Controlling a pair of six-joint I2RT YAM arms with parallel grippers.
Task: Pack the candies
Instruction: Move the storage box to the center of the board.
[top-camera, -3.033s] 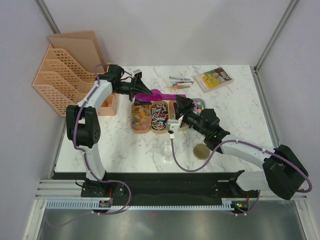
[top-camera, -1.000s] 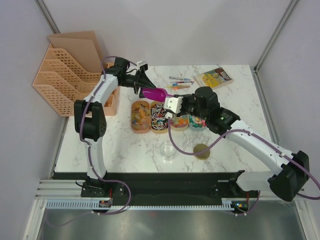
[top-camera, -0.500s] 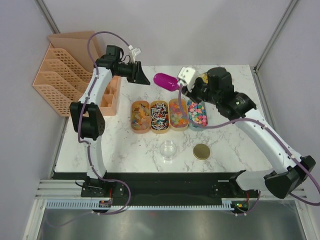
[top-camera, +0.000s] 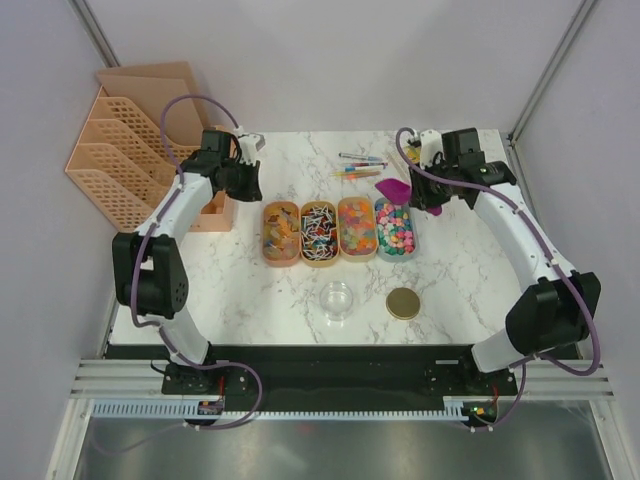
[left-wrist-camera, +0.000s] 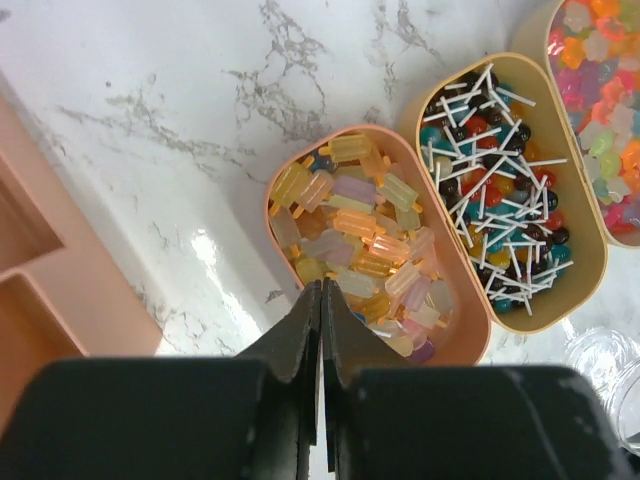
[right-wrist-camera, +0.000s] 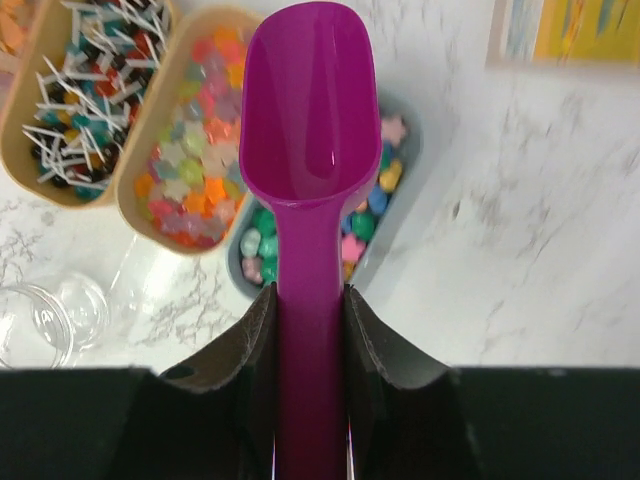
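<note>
Gripping the handle of the purple scoop (right-wrist-camera: 310, 110), the right claw (right-wrist-camera: 307, 300) has both fingers pressed against its sides. The scoop's bowl is empty and hangs over the far end of the grey tray (right-wrist-camera: 400, 232), which holds pastel candies (top-camera: 397, 228) and sits at the right end of a row of four trays on the surface (top-camera: 250, 290). The other three hold orange mixed bits (top-camera: 357, 226), wrapped sweets with white sticks (top-camera: 319, 231) and yellow-orange gummies (left-wrist-camera: 365, 240). The left claw (left-wrist-camera: 320, 300) is fully closed, its fingers touching with nothing between them, hanging at the far left of the row. A clear jar (top-camera: 337, 300) and a round lid (top-camera: 403, 303) stand nearer, apart from the trays.
</note>
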